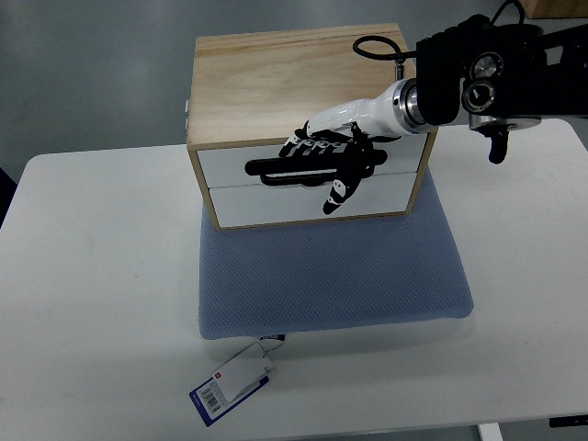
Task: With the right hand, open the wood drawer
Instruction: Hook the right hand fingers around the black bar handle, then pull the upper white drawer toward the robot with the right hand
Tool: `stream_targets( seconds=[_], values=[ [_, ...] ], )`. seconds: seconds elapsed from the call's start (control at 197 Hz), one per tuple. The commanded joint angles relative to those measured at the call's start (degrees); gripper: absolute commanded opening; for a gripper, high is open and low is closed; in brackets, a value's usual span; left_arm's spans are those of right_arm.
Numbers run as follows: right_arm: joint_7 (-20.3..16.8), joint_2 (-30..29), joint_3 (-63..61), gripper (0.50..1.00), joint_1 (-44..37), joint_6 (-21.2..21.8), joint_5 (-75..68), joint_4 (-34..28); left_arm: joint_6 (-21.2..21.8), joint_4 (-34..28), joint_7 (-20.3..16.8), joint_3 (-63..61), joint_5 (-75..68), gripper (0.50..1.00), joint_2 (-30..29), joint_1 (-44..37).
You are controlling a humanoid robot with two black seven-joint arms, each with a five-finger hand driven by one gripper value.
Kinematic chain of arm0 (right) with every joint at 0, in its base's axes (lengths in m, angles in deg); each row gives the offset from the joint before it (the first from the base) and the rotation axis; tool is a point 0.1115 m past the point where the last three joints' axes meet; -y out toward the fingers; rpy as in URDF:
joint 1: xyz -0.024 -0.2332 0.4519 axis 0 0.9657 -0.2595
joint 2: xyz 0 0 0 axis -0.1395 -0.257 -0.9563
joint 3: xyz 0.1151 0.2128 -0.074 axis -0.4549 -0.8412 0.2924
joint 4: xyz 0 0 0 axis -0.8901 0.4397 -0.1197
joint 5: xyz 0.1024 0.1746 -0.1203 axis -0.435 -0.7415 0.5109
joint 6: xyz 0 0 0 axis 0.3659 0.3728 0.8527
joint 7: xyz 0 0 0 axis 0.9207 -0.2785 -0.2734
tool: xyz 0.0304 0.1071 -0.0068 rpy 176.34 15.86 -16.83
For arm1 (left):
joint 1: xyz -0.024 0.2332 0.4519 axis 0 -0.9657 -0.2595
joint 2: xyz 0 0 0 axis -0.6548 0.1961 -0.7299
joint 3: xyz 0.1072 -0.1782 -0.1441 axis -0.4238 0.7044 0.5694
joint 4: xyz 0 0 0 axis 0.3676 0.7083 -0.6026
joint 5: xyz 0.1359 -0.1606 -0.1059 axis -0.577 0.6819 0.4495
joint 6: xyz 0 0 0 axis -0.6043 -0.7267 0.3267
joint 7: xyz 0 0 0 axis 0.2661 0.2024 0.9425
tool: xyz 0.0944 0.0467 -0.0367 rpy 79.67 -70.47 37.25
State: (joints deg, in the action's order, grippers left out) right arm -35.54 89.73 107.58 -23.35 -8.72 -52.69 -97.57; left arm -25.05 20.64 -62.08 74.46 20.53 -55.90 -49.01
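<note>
Light wooden box-shaped drawer unit with two white drawer fronts (308,119) sits on the far part of a blue-grey padded fabric mat (335,276), which lies on a white table (92,303). Unit is roughly centred, slightly toward the far edge of the table. Upper white drawer front (230,165) has a black slot handle (262,167) running horizontally; lower white drawer front (276,207) sits flush below it, and both drawers look closed, no gap visible between fronts and frame. Right hand (335,156), white shell with black finger segments, comes in from the right edge on a black arm with a silver wrist joint (409,101). Hand is laid across the upper drawer front over the handle, fingers (312,145) extended along the slot toward the left, one digit (338,193) pointing down over the lower front. Cannot tell if the fingertips are hooked into the slot or just resting against it, so the grasp is unclear. A black cable loop (372,46) lies above the unit's top near the arm. A blue and white paper tag with barcode (234,384) hangs from the mat's near edge onto the table. Left arm does not show.
</note>
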Motion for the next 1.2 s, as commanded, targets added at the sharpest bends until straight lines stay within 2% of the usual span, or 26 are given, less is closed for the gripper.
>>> stream_targets(
  seconds=[0.0, 0.249, 0.707, 1.012, 1.018, 1.048, 1.196],
  values=[
    [-0.32, -0.44, 0.43, 0.913, 0.04, -0.13, -0.12, 0.06, 0.0, 0.0, -0.04, 0.0, 0.0, 1.0, 0.0, 0.0],
    [-2.87, -2.73, 0.78, 0.913, 0.48, -0.13, -2.59, 1.37, 0.0, 0.0, -0.04, 0.0, 0.0, 1.0, 0.0, 0.0],
    [-3.75, -3.52, 1.92, 0.911, 2.32, -0.92, -2.59, 3.75, 0.0, 0.0, -0.04, 0.0, 0.0, 1.0, 0.0, 0.0],
    [-4.1, -3.26, 2.53, 0.913, 1.71, 1.89, -2.5, 2.87, 0.0, 0.0, -0.04, 0.0, 0.0, 1.0, 0.0, 0.0],
    [-4.1, -2.91, 2.53, 0.911, 1.45, 3.28, -2.5, 2.26, 0.0, 0.0, 0.04, 0.0, 0.0, 1.0, 0.0, 0.0],
    [-4.1, -2.73, 2.53, 0.911, 1.27, 4.09, -2.5, 2.08, 0.0, 0.0, 0.05, 0.0, 0.0, 1.0, 0.0, 0.0],
    [-4.1, -2.46, 2.53, 0.911, 0.56, 6.29, -2.5, 1.38, 0.0, 0.0, 0.05, 0.0, 0.0, 1.0, 0.0, 0.0]
  ],
)
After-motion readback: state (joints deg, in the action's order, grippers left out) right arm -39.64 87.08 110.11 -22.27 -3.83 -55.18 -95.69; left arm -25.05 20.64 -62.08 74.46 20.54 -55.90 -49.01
